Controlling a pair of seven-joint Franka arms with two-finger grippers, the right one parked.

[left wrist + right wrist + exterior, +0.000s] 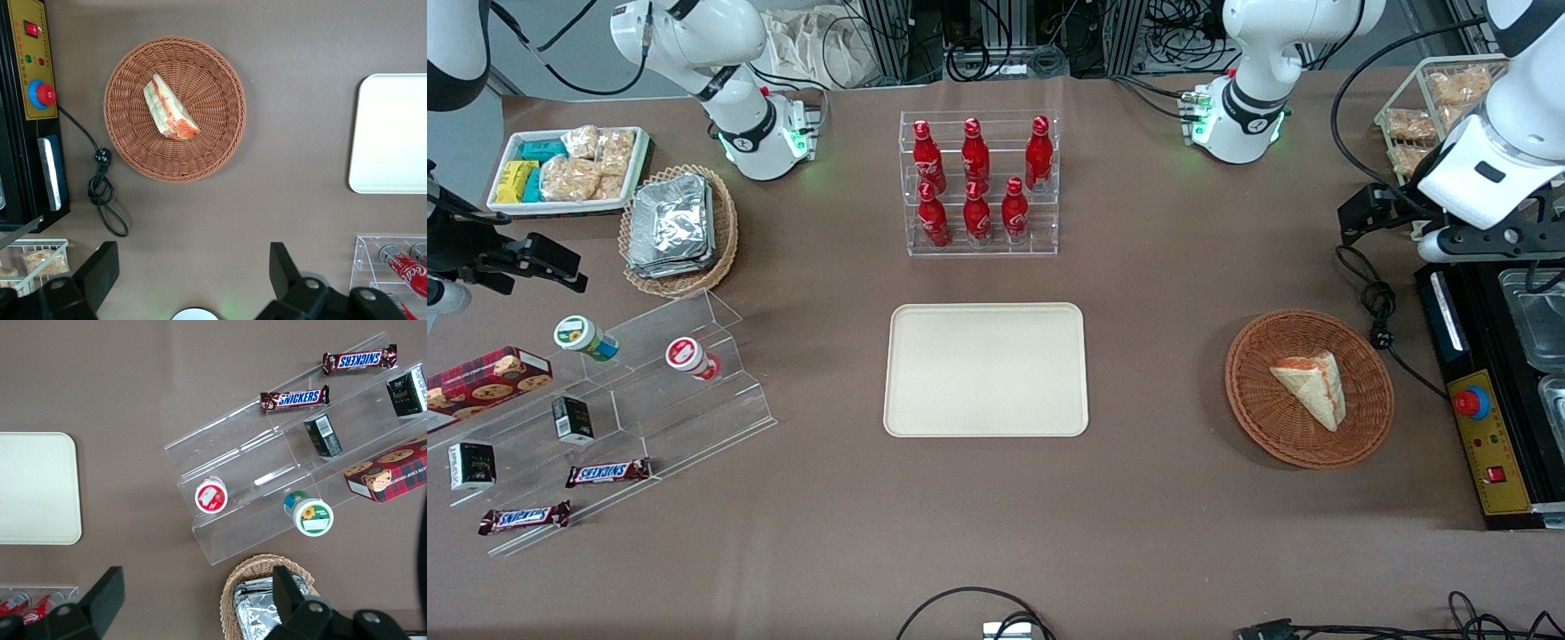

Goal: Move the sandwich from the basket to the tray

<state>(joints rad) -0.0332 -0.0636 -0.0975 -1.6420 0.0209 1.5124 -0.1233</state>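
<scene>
The sandwich [1312, 384], a pale bread wedge with an orange-red and green filling stripe, lies in the round reddish-brown wicker basket [1258, 404] toward the working arm's end of the table. Both also show in the left wrist view: the sandwich [170, 110] in the basket [213, 133]. The cream-beige tray [986, 370] lies flat at the table's middle with nothing on it; its edge shows in the left wrist view [390, 133]. My left gripper [1485, 244] hangs high above the table, farther from the front camera than the basket. In the wrist view the gripper [192, 265] is open and holds nothing.
A black control box [1485, 418] with a red stop button stands beside the basket, and a black cable [1378, 307] coils between them. A clear rack of red bottles [980, 182] stands farther back than the tray. Snack shelves [605, 400] and a foil-pack basket [679, 229] lie toward the parked arm's end.
</scene>
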